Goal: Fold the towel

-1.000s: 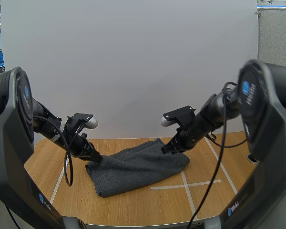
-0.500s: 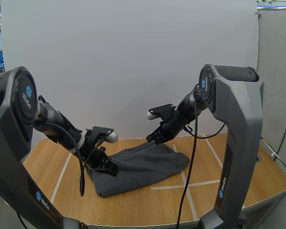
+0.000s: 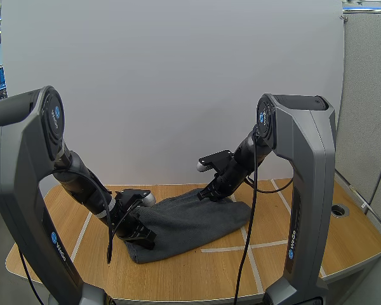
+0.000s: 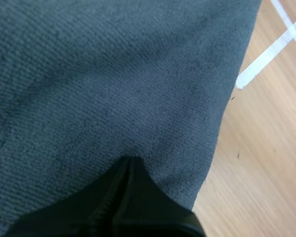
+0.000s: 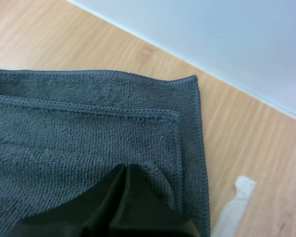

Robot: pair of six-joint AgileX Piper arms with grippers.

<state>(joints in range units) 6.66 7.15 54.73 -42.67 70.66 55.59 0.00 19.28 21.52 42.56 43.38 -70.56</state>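
Leftmost first: the left gripper (image 3: 140, 235) is down on the near-left end of the towel (image 3: 190, 219). Its fingers are closed into one dark wedge with the tip pressed into the pile, and I honestly can't say if any cloth is caught in there. The towel lies mid-table (image 3: 178, 276), long axis running from near-left up to far-right. It looks doubled already, with two hems stacked at the far corner. The right gripper (image 3: 206, 196) sits on that far edge, closed up the same way, with the corner just past its tip. A tape (image 3: 247, 246) cross sits beside the towel's right end. My guess is the next fold goes along the long axis, so each arm takes the end it's on. Left is nearer the near-left one.
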